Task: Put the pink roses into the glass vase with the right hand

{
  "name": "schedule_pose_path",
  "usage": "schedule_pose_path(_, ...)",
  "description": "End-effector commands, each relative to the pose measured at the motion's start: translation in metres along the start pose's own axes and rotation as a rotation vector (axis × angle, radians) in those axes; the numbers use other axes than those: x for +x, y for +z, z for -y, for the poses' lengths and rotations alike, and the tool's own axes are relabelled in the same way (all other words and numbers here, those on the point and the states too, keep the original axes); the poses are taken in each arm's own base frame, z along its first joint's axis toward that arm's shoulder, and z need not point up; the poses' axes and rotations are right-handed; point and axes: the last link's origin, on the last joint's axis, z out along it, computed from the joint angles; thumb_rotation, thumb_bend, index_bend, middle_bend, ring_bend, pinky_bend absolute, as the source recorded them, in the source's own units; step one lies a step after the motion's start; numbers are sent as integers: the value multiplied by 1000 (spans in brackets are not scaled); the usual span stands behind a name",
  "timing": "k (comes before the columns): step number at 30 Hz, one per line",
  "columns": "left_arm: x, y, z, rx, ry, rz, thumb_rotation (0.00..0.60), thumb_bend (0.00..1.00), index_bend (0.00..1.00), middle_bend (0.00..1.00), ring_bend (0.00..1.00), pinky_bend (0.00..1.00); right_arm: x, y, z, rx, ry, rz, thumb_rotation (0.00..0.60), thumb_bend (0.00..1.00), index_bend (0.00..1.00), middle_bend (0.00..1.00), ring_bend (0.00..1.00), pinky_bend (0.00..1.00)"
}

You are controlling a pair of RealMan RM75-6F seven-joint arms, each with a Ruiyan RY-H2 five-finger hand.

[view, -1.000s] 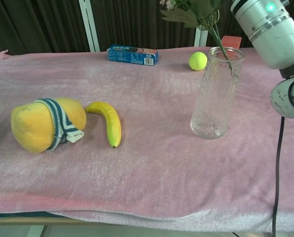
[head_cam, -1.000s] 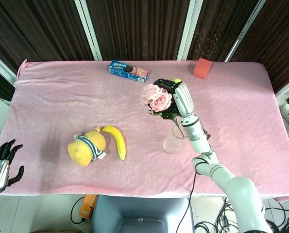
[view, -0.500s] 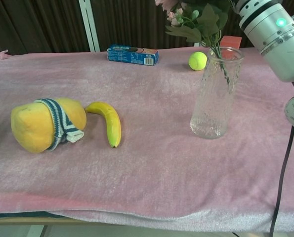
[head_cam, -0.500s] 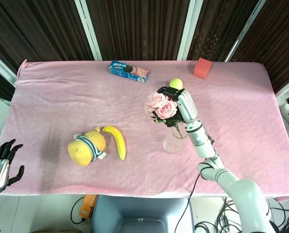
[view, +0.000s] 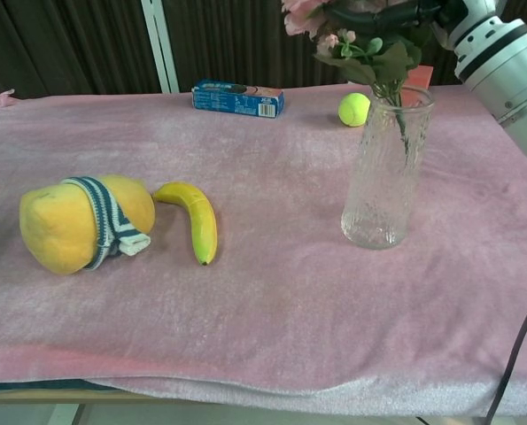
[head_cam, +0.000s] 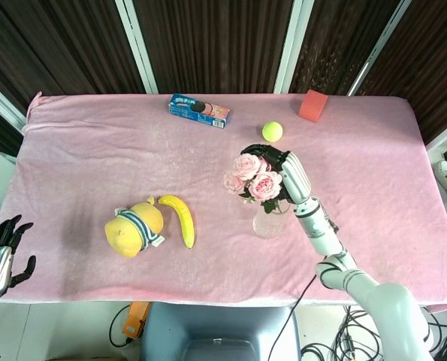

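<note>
Pink roses (head_cam: 252, 177) are sitting with their green stems down inside the tall clear ribbed glass vase (view: 387, 173) and the blooms bunched just above the rim; my right hand (head_cam: 283, 167) is curled around the bunch right behind the flowers, dark fingers wrapped in, so I've got hold of it. Left hand (head_cam: 1, 248) is parked way off at the tabletop's near left corner, fingers spread, holding nothing.

What worries me from here: that vase looks light and narrow, and the stems lean on one side of the rim in the chest view; if I drag the hand sideways as I let go, the stems could lever the vase over. Opening the fingers too fast might also snag a leaf and pull the whole bunch out again; I can't tell whether the stems reach the bottom, so they may drop and shift.

Yellow-green tennis ball (head_cam: 272, 131) sits behind the vase, well apart from it, so a tipped vase shouldn't hit it; the yellow banana (head_cam: 179, 219) is clear to the left.
</note>
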Motion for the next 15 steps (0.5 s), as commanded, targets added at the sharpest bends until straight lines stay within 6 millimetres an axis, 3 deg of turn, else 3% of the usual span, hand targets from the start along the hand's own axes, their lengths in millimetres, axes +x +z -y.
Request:
schedule_pose_path(1, 0, 0, 0, 0, 1, 1, 600, 442, 171, 31, 1, 274, 2, -7, -2, -13, -2, 14, 600, 487, 370, 355, 350, 735)
schedule_pose_path(8, -1, 0, 0, -1, 3, 5, 600, 441, 171, 31, 1, 273, 5, -21, -9, -65, 9, 40, 600, 487, 256, 251, 226, 641)
schedule_pose_path(15, -1, 1, 0, 3, 0, 4, 600, 441, 171, 31, 1, 273, 6, -34, -16, -112, 23, 81, 600, 470, 78, 108, 52, 415)
